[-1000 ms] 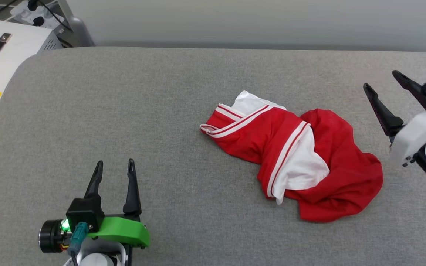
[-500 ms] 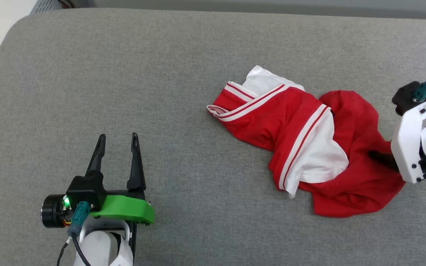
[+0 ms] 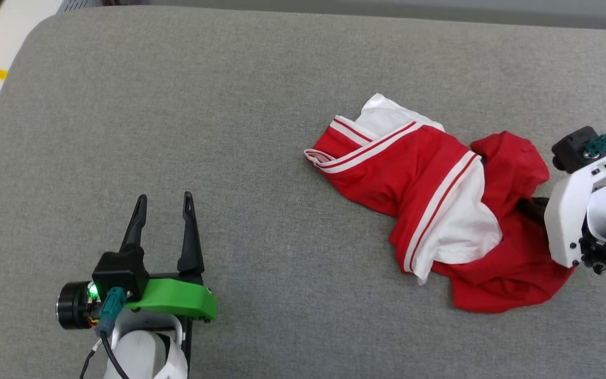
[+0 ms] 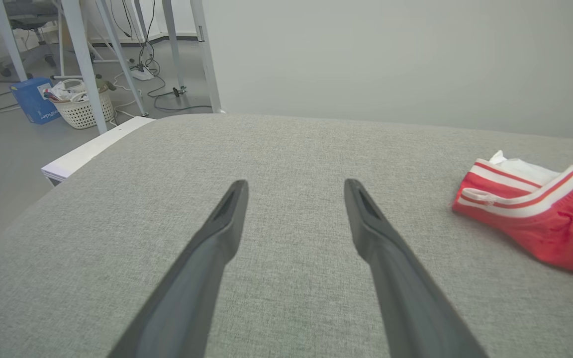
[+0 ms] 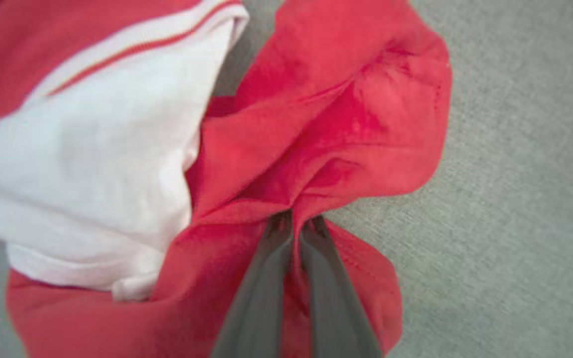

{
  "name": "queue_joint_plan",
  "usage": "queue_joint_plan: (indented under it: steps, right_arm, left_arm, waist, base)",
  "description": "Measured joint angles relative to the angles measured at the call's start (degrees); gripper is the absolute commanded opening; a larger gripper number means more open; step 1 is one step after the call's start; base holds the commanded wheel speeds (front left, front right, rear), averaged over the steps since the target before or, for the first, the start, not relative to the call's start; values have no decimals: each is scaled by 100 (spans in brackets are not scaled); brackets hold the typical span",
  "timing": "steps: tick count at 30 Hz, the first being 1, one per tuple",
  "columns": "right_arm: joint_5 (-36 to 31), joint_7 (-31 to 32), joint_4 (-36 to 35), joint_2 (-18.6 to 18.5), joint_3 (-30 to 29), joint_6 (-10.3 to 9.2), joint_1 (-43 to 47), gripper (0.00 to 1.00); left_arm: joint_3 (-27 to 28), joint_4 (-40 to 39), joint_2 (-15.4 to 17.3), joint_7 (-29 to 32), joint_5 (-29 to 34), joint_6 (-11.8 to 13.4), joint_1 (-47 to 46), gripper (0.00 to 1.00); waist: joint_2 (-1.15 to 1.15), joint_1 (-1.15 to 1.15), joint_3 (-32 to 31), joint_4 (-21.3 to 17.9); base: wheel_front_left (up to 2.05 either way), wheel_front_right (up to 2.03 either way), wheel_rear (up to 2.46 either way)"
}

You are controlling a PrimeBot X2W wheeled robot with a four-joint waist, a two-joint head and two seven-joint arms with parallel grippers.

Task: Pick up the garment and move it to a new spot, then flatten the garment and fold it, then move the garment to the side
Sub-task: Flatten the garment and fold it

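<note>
The garment (image 3: 429, 179) lies right of the left claw (image 3: 164, 196).

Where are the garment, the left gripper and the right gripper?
garment (image 3: 429, 173): head view, red body panel between the striped trims.
left gripper (image 3: 164, 196): head view, gap between its open jaws' tips.
right gripper (image 5: 297, 219): right wrist view, between jaw tips pinching red cloth.

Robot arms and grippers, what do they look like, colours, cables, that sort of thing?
Each gripper has two long, dark, tapering fingers. The left gripper is mounted on a green curved bracket, with a teal plug, a black cable and a white forearm. The right gripper has a white bracket and a teal connector.
</note>
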Motion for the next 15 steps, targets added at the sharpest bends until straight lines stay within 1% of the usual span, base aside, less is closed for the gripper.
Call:
queue_joint_plan:
  steps: [2,4,7,9,12,15]
  right_arm:
    - [82,-309,-158,-96,-116,3,24,0]
    - [120,-549,-348,-352,-272,2,143,0]
    - [167,-781,-625,-705,-479,2,636,0]
    - [254,-899,-768,-832,-654,2,1084,0]
    - [366,-1046,-875,-910,-971,2,1839,0]
    - [595,-1092,-849,-821,-1282,2,2648,0]
  left_arm:
    - [38,5,0,0,8,-2,79,100]
    - [52,5,0,0,27,-4,188,100]
    - [62,-3,-2,0,57,-8,330,100]
    - [88,-4,-2,0,63,-9,405,100]
    - [125,-27,-2,0,103,-10,480,100]
    - [157,-53,-3,0,136,-35,515,100]
  waist:
    - [0,0,-113,-48]
    - [0,0,-250,-111]
    - [0,0,-439,-193]
    - [0,0,-549,-245]
    - [0,0,-689,-325]
    - [0,0,-771,-402]
  base:
    - [0,0,0]
    - [0,0,0]
    - [0,0,0]
    - [0,0,0]
    - [0,0,0]
    - [0,0,0]
